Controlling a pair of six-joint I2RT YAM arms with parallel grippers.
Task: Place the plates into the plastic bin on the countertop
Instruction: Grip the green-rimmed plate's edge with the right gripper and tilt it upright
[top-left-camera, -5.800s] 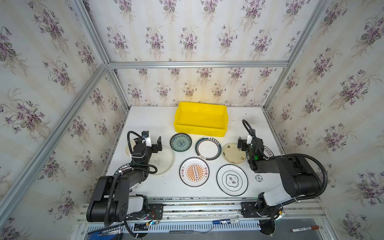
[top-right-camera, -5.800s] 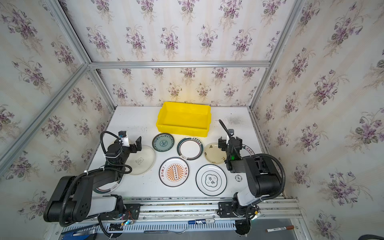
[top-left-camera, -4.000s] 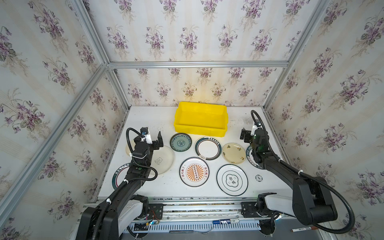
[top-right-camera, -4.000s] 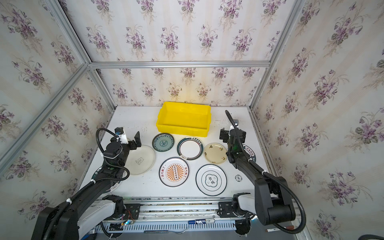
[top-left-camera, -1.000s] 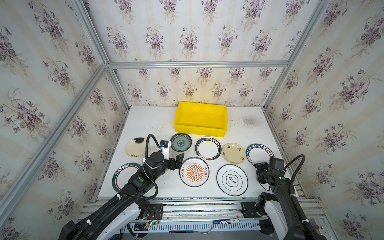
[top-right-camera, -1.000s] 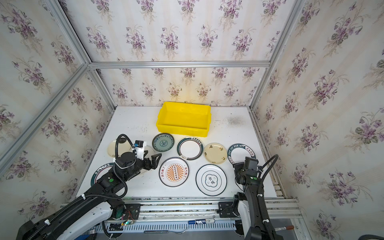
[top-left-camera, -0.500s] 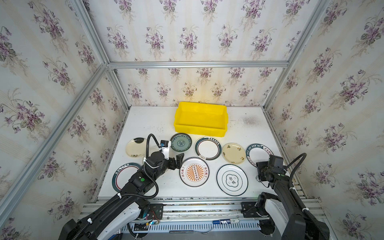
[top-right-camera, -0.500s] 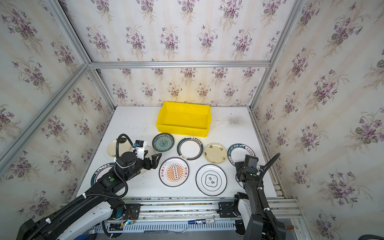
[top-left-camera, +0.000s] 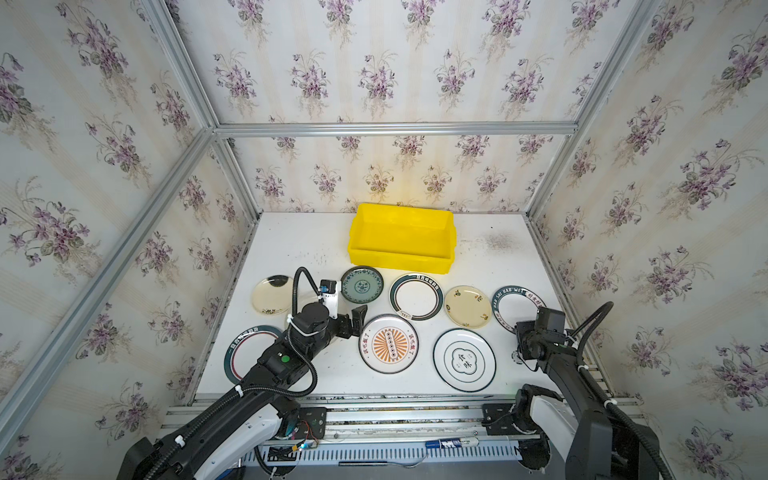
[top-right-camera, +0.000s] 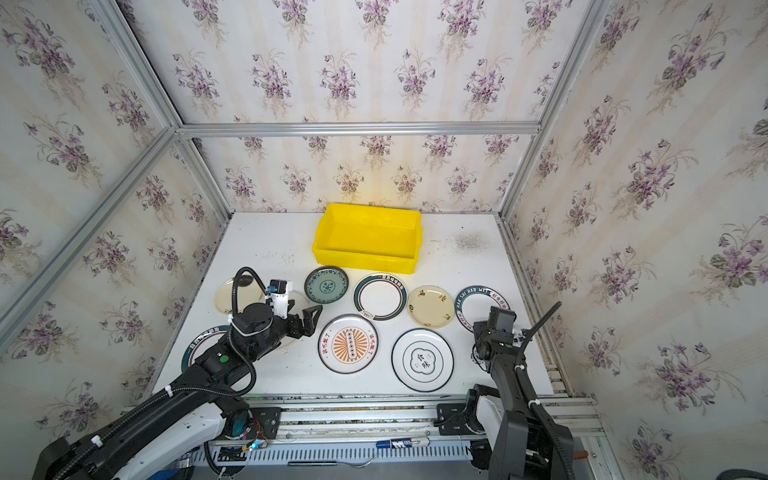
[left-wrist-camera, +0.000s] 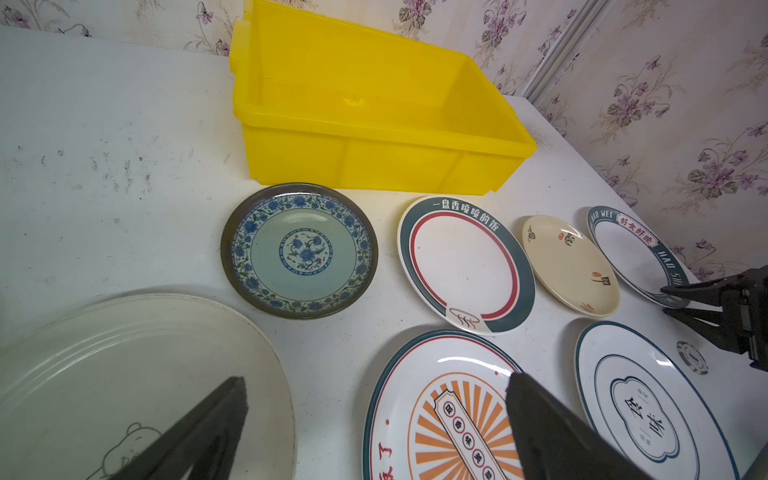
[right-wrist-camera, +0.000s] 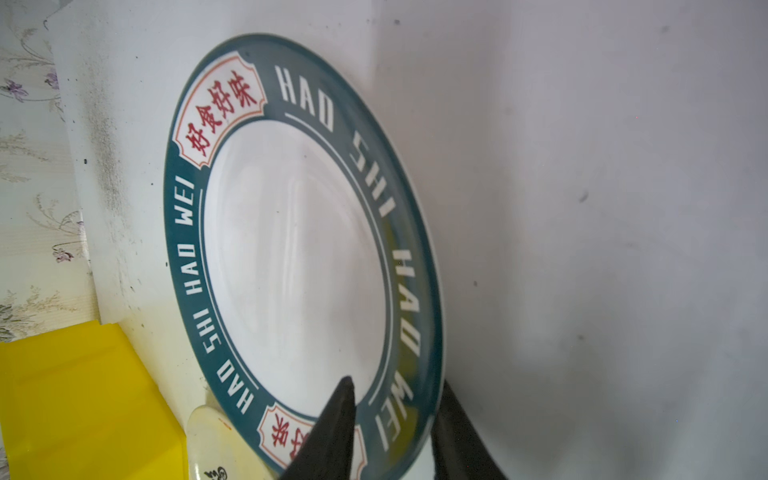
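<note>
Right gripper at the rim of the lettered plate, left gripper open over the desk.

My right gripper (right-wrist-camera: 395, 382) sits at the near rim of the teal-banded HAO SHI HAO WEI plate (right-wrist-camera: 291, 249), which lies flat near the right edge of the desk (top-left-camera: 291, 249). One finger is over the plate's white well and the other is outside the rim; I cannot tell whether they pinch it. My left gripper (left-wrist-camera: 376, 378) is spread wide and holds nothing, raised above the desk between the plain white plate (left-wrist-camera: 124, 353) and the orange sunburst plate (top-left-camera: 390, 344). The yellow plastic bin (top-left-camera: 399, 262) stands at the back middle of the desk, with the other plates (top-left-camera: 415, 296) lying flat in front of it.
</note>
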